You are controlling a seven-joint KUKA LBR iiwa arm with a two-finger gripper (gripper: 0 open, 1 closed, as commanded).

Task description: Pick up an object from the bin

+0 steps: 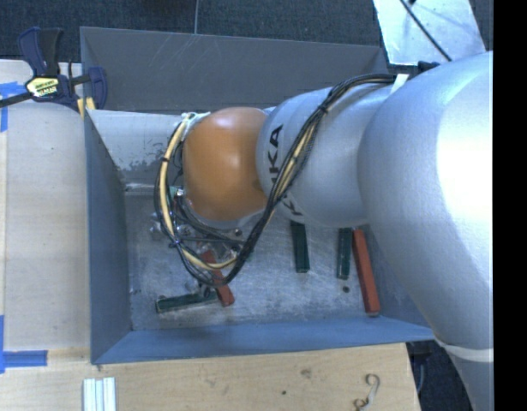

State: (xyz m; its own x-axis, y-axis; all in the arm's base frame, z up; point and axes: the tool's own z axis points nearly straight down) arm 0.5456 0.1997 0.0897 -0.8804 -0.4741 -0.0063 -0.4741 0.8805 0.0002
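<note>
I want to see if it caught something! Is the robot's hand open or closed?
Gripper: cannot be told. It sits low in the bin's left part, under the orange cover.

The silver KUKA arm (400, 195) reaches in from the right, its wrist bent downward beneath a domed orange cover (220, 165). Black and yellow cables (284, 178) trail along the last link and loop under the cover, crowding the downward-pointing end effector (203, 259).
</note>
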